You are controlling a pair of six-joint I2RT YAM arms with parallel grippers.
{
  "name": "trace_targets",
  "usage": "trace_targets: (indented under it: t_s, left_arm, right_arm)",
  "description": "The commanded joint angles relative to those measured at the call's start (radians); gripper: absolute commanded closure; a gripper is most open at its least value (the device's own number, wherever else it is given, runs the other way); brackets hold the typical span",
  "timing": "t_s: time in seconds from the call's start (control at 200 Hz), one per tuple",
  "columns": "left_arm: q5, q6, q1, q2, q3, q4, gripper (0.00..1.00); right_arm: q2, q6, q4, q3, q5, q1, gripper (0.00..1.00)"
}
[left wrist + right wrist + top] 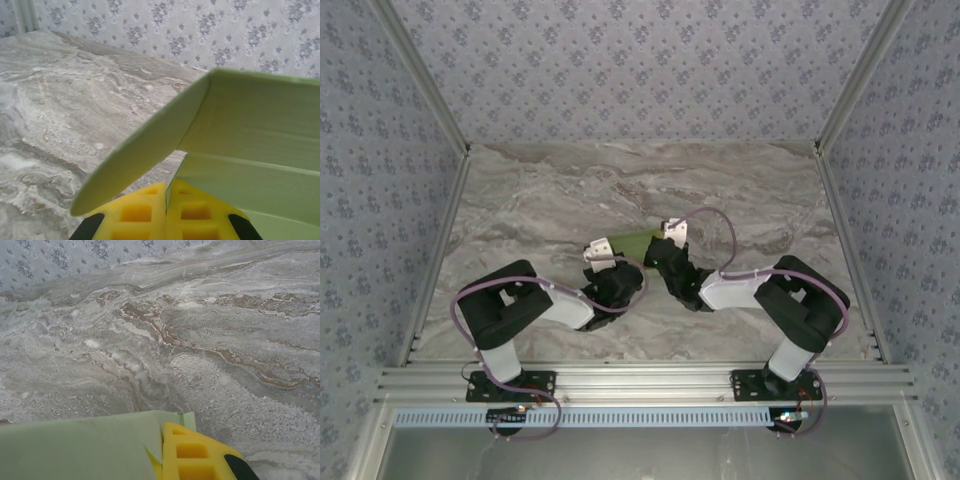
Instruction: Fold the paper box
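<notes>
Green paper box (632,242), gripped by left tool (166,202), right tool (161,447), opposite ends

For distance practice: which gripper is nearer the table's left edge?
Left. The left gripper holds the paper box at the end facing that edge; the right gripper, the far end.

Pale green on the paper box (250,140) between the left jaws: plain and matte, its creases showing as slightly darker green lines. The jaws are bright yellow with black patches at the outer corners, and the right jaws match. Out beyond the jaws, the table (210,340) is marbled grey and white, streaked with rusty brown veins. Past it, the wall (640,60) is grey-blue with a repeating darker floral sprig. The arms (505,305) are black and white, and the cables (731,240) purple.
</notes>
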Motion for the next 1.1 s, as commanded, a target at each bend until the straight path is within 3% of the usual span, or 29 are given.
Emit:
trace_targets:
  t_s: [0.0,0.345,1.094]
  left_arm:
    - [0.043,0.083,0.061,0.005,-0.054,-0.069,1.00]
    - [0.110,0.230,0.112,0.007,-0.007,0.060,1.00]
    - [0.104,0.330,0.185,0.098,0.076,0.200,1.00]
  right_arm:
    - [-0.014,-0.035,-0.121,-0.045,0.082,-0.080,0.95]
    - [-0.031,-0.167,-0.034,-0.023,-0.015,-0.163,0.95]
    - [0.058,-0.276,0.061,0.083,-0.129,-0.236,0.96]
